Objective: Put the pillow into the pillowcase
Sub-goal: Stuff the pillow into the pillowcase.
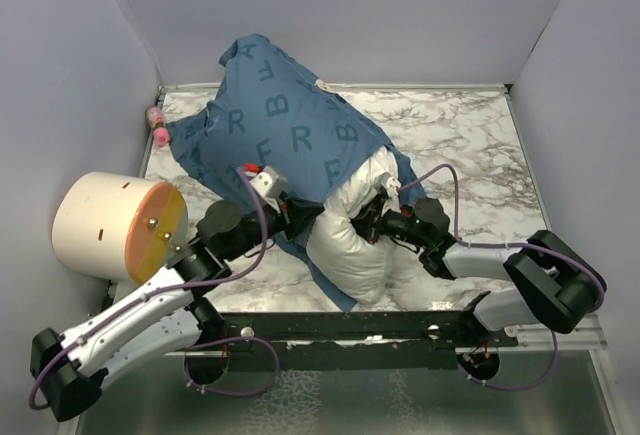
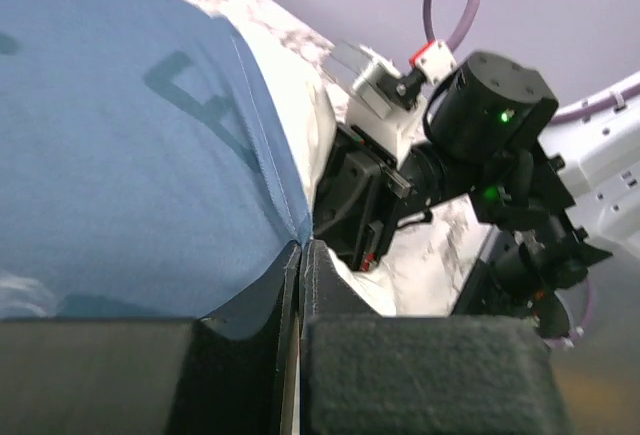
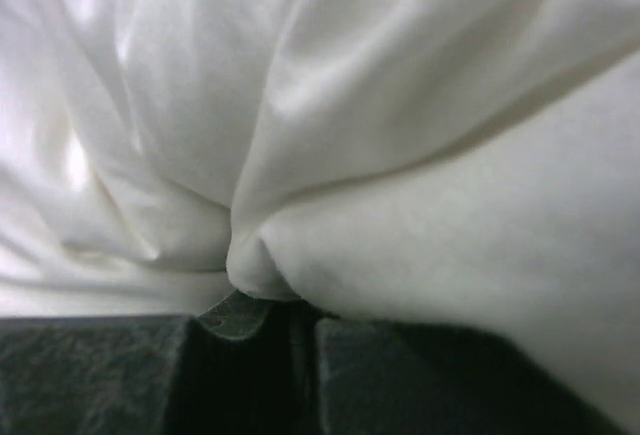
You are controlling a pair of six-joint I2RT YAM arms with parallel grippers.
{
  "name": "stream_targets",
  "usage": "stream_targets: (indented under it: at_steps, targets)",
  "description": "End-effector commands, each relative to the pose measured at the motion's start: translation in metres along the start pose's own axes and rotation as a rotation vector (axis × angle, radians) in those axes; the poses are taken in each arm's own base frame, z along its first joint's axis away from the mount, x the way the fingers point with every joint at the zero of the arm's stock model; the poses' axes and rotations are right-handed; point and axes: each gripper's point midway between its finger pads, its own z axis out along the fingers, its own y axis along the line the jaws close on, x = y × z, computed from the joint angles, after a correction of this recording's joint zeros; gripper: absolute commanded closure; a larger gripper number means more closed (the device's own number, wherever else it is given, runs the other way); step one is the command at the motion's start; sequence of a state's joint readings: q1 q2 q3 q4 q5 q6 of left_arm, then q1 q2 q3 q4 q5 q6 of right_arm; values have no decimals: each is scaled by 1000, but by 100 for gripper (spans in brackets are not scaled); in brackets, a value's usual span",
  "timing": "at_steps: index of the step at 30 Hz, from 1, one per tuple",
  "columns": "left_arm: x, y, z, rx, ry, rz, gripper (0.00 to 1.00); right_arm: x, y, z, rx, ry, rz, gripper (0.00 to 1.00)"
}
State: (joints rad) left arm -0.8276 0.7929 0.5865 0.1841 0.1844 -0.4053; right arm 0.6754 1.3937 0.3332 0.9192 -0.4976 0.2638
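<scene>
**Pillow part-way in, both tools pinching cloth**

The pillow (image 1: 352,240) lies on the marble surface (image 1: 470,145). Its far part is covered by the pillowcase (image 1: 280,120), and its plump near end is bare and points towards our arm bases. We judge the job roughly half done.

Our left tool (image 2: 300,252) is closed on the pillowcase's hem at the pillow's left flank, presumably to hold the mouth so the case can be pulled further over. Our right tool (image 3: 275,307) is closed on a fold of white pillow cloth at the right flank, likely to steady the pillow or feed it in. The two tools face each other with the bare end bunched between them.
</scene>
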Motion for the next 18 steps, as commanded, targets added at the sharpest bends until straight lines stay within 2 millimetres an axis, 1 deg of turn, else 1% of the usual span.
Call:
stream_targets:
  at_steps: [1,2,4,5,8,10,11,13,15,18]
  targets:
    - [-20,10,-25,-85,-119,63,100,106,16,-24,8,337,213,98]
    - [-16,14,-26,-99,-113,62,100,108,19,-22,-1,344,200,98]
    - [-5,14,-24,-88,-83,44,100,114,27,-12,-24,366,170,98]
    - [1,11,-22,-68,-67,28,100,120,31,-9,-32,384,160,98]
    - [17,-1,-11,20,-16,-12,100,123,40,12,-72,388,140,98]
    - [32,-7,-3,74,37,-36,100,122,42,25,-89,368,160,98]
    - [41,-8,0,92,64,-47,100,118,41,33,-90,346,167,99]
    - [60,-4,6,97,111,-70,100,108,37,48,-83,309,180,98]
    - [74,-3,12,107,141,-91,100,89,27,65,-34,240,198,98]
    - [79,-7,16,140,153,-108,100,64,-6,79,121,162,246,97]
